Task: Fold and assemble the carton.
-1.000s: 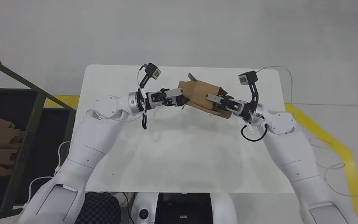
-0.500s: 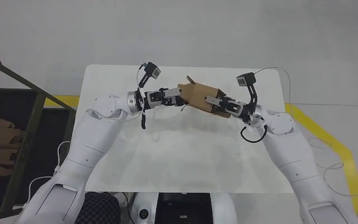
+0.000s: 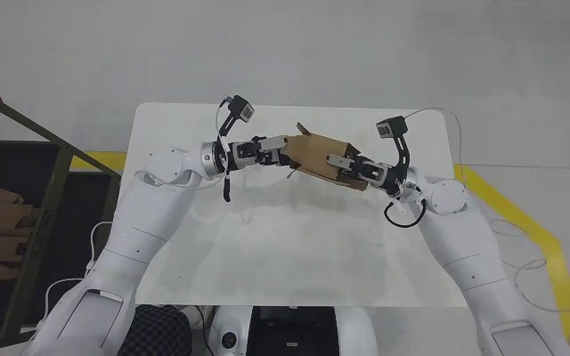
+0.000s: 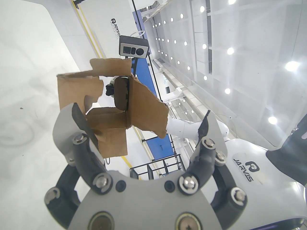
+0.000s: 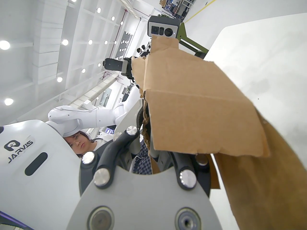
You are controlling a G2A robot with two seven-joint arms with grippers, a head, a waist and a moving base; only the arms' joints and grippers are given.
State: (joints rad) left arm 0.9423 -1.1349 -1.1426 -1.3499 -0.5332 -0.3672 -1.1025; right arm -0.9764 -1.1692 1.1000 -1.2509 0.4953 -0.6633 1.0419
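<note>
**Carton of brown corrugated cardboard raised between both grippers, part-folded**

The carton hangs clear of the white rectangular table, over the middle of its far half, and casts a faint shadow on the top below. It lies crosswise between the two arms, slightly tilted, with one open end turned to each.

The right gripper is clamped on the carton's wall at the end nearer the right arm. In the top view one finger lies along the outside of the upper panel. In the left wrist view a dark padded finger of the same gripper shows inside the box, pressed against the inner face of a panel. From the right wrist view the broad creased panel stands right in front of the right gripper and hides one of its fingers.

The left gripper is at the opposite end with its fingers spread wide, gripping nothing. In its own wrist view the left gripper faces the open mouth, where the end flaps stand splayed and unfolded: one at the far edge, a large one with a torn edge to one side, and a smaller one just beside a finger. Whether that flap touches the finger I cannot tell.

A yellow floor stripe runs past the table's side by the right arm, and a dark metal rack stands off the other side
</note>
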